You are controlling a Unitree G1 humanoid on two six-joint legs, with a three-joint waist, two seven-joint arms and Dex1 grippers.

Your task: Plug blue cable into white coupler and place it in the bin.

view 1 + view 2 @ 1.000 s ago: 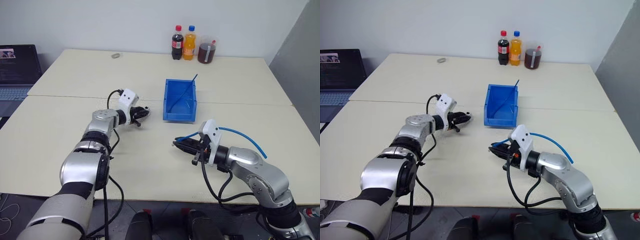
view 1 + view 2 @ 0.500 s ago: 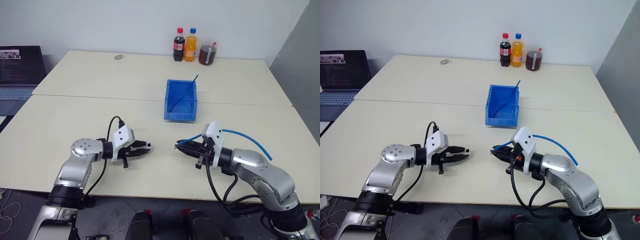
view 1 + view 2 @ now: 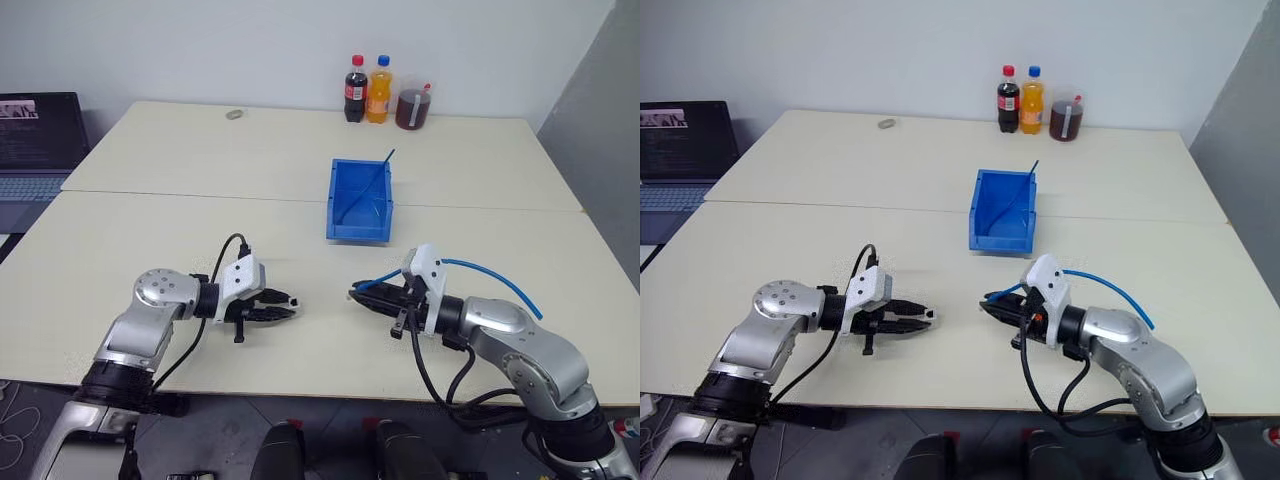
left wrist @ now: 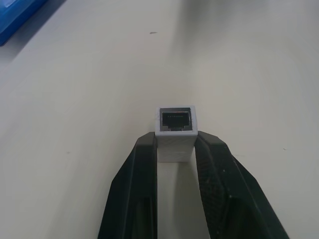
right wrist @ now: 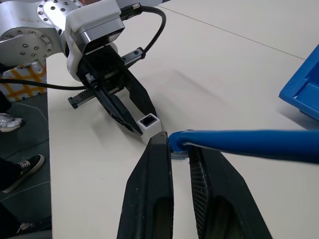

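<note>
**Coupler and cable held tip to tip, short of the bin**

Left gripper (image 4: 175,149) clamped on the white coupler (image 4: 175,130), one black finger pressed to each side of the block, dark socket facing up. Seen from the head, held low over the near part of the table (image 3: 150,230), at about 7 o'clock from the bin (image 3: 359,201), pointing toward 3 o'clock.

Right gripper (image 5: 178,144) closed on the blue cable (image 5: 249,144), fingers pinching it close to its end; plug itself too hidden between the fingers to make out. Rest of the cable arching back over the right forearm, toward 3 o'clock. Gripper at about 6 o'clock from the bin, pointing toward 9 o'clock, straight at the coupler.

Coupler's open socket and cable end near each other, apart, not joined.

Bin upright and well apart from both grippers, toward 12 o'clock, a thin dark blue wire (image 3: 382,170) leaning inside it. Two bottles (image 3: 366,88) and a jug of dark liquid (image 3: 413,104) at the far edge, 12 o'clock. Laptop (image 3: 38,128) at 10 o'clock.
</note>
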